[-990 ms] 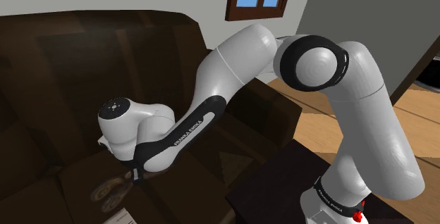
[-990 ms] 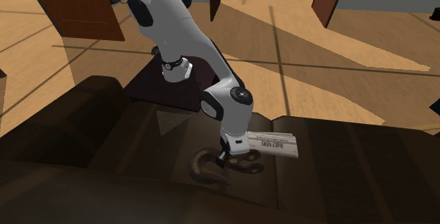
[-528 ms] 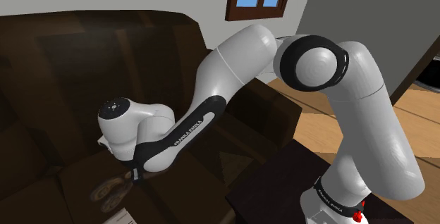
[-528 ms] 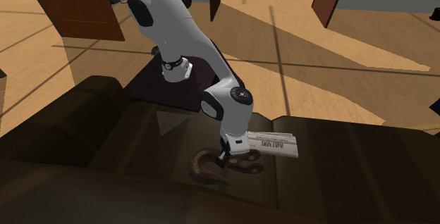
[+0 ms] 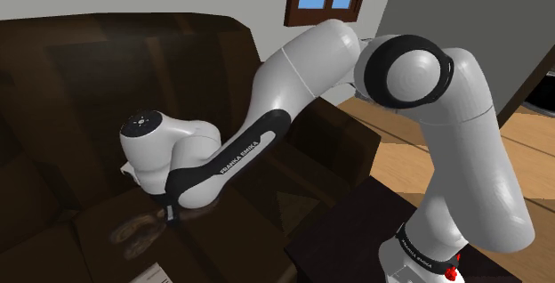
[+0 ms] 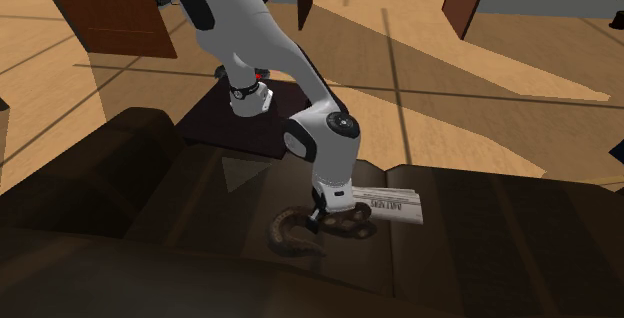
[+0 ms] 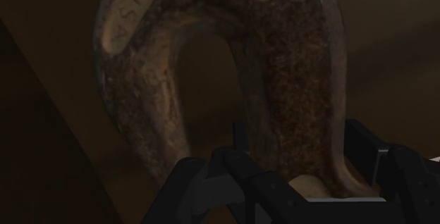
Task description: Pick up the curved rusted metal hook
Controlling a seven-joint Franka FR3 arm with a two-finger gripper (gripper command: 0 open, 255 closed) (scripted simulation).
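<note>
My fingers (image 7: 233,180) are clenched on one leg of the rusty hook (image 7: 300,82) on the sofa (image 6: 480,226), because that leg fits between them; the whole curve wouldn't.

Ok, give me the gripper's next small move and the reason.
Probably lift straight up, slowly. In the wrist view the gripper looks closed around one leg of the hook, near its end, while the second exterior view shows the hook low on the sofa seat. A slow rise would show whether the grip holds.
</note>
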